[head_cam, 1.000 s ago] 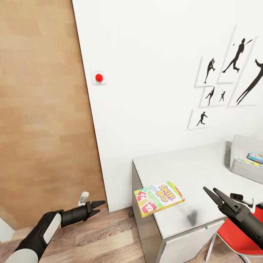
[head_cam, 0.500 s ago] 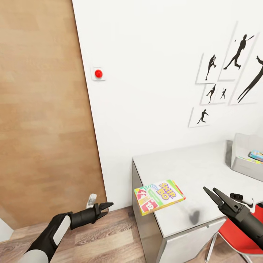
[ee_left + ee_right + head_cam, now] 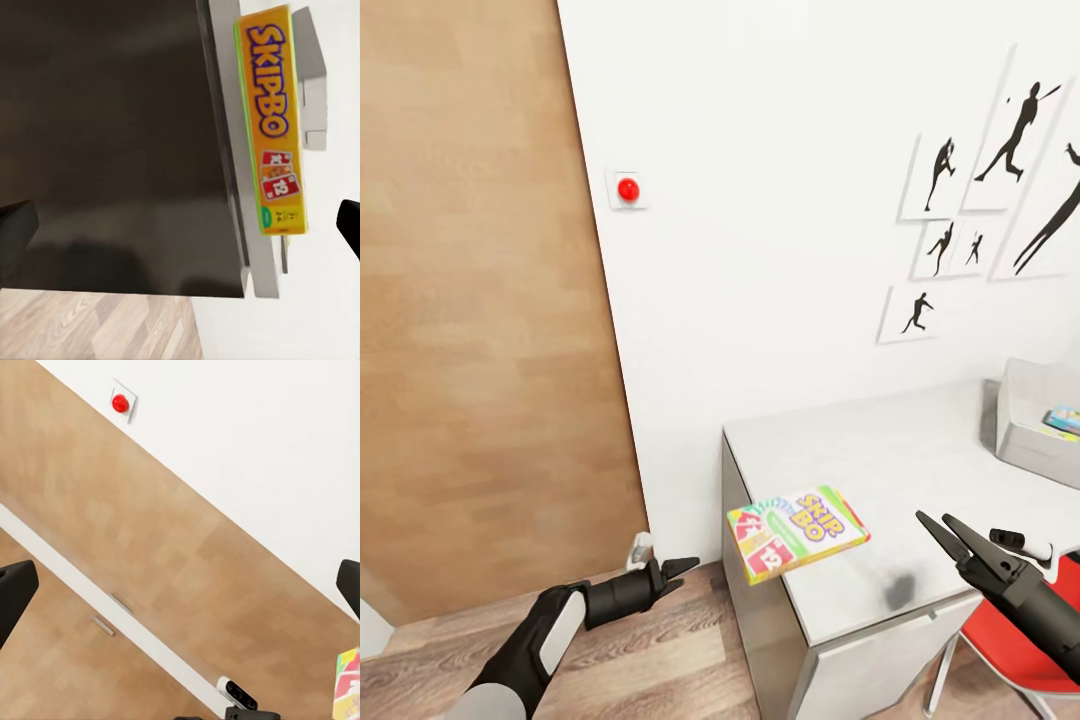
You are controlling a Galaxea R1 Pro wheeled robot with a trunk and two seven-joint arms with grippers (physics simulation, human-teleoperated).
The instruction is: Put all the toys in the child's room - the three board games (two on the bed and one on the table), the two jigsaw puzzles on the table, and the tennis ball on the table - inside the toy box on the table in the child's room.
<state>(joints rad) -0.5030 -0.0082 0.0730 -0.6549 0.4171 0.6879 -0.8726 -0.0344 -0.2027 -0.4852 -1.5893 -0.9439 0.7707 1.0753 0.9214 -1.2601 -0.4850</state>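
Head view: green-purple "SKIP-BO" cardboard game box (image 3: 797, 533) overhanging pale grey table's (image 3: 880, 470) near-left corner.
Left gripper (image 3: 678, 572) low left, right gripper (image 3: 940, 530) near right; both with fingers apart, empty.

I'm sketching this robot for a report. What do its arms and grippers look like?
Both arms are matte black. The left arm has a white-grey panel along its forearm and ends in the left gripper, two short pointed black fingers. The right gripper has longer, tapered black fingers on a dark grey cylindrical wrist. No cables or markings are visible.
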